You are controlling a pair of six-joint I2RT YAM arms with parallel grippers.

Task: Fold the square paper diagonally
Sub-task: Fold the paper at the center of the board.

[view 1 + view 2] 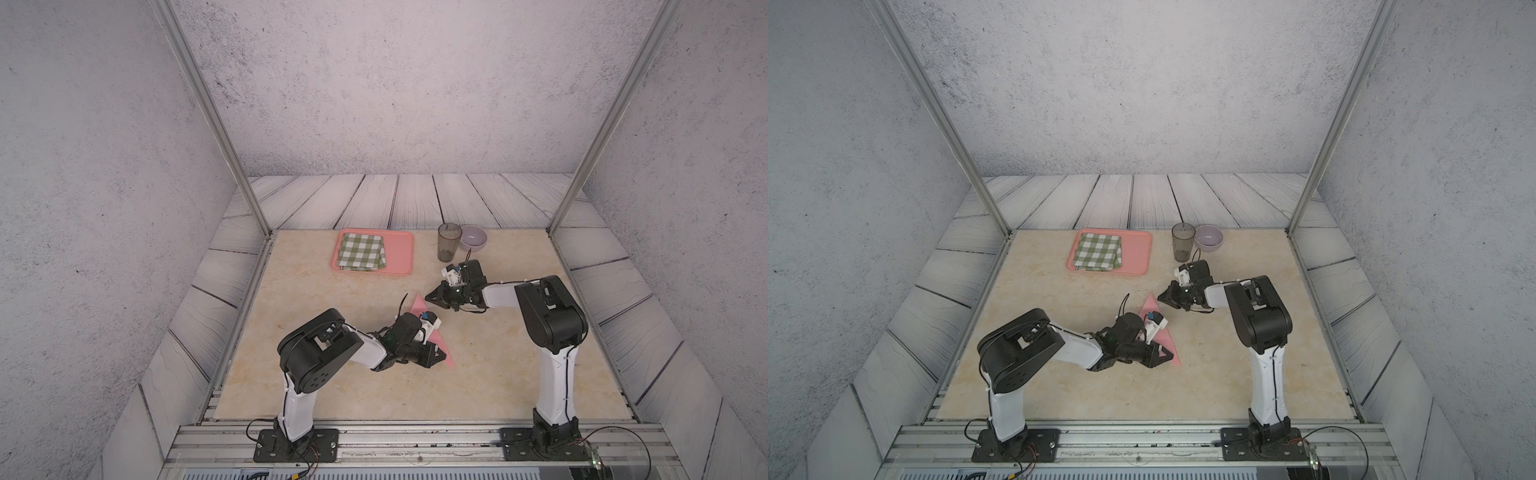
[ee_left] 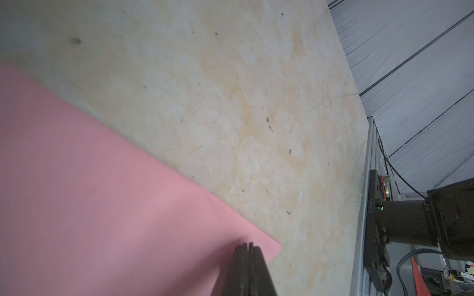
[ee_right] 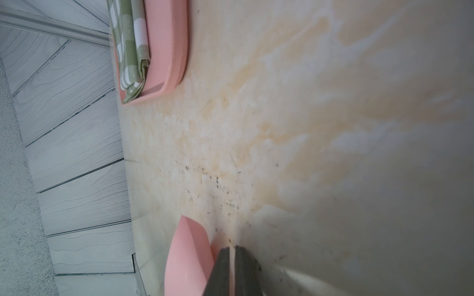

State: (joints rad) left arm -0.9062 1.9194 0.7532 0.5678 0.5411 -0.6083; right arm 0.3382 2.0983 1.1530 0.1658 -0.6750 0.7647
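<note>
The square paper point(image 1: 417, 306) point(image 1: 1150, 308) lies on the beige tabletop as a pink triangle, with one point facing the back. My left gripper point(image 1: 444, 355) point(image 1: 1171, 355) is shut, and its tips rest on the paper's near right corner. In the left wrist view the shut fingertips point(image 2: 247, 244) press on the pink sheet point(image 2: 102, 192) just inside that corner. My right gripper point(image 1: 427, 297) point(image 1: 1159, 297) is at the far point of the triangle. In the right wrist view its jaws point(image 3: 232, 247) show only a hairline gap, and the paper's slightly raised tip point(image 3: 189, 256) sits right beside them.
A salmon tray point(image 1: 400, 254) point(image 1: 1136, 249) holding a folded green checked cloth point(image 1: 360, 251) point(image 3: 130, 38) stands at the back. A dark tumbler point(image 1: 449, 244) and a pale bowl point(image 1: 474, 237) stand just behind my right wrist. The right arm's base point(image 2: 410, 220) is at the front edge.
</note>
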